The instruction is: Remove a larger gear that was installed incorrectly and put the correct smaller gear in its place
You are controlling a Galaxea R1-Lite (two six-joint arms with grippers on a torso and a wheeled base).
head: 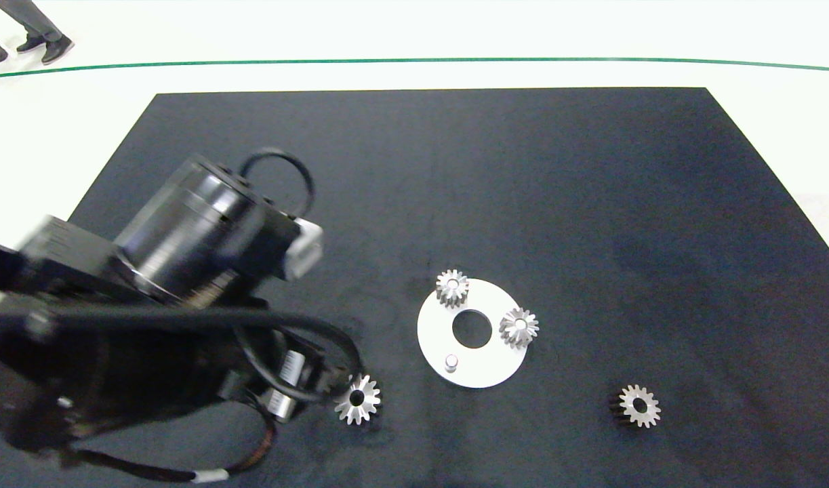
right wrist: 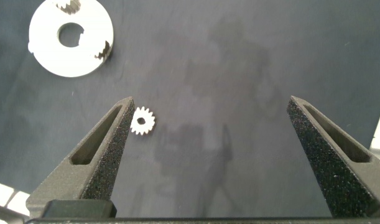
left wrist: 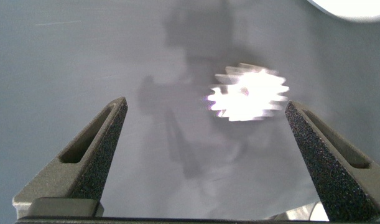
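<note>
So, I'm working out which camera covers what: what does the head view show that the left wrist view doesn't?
Only the head view shows the whole white disc with two small gears mounted and a bare peg, another loose gear to its right, the left arm, and a person's shoes beyond the table. Only the left wrist view shows the left gripper, fingers open. Both show the gear lying on the dark mat by that gripper.

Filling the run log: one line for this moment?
larger gear off plate, on mat; left gripper open over it; right gripper open near smaller gear; one peg bare
</note>
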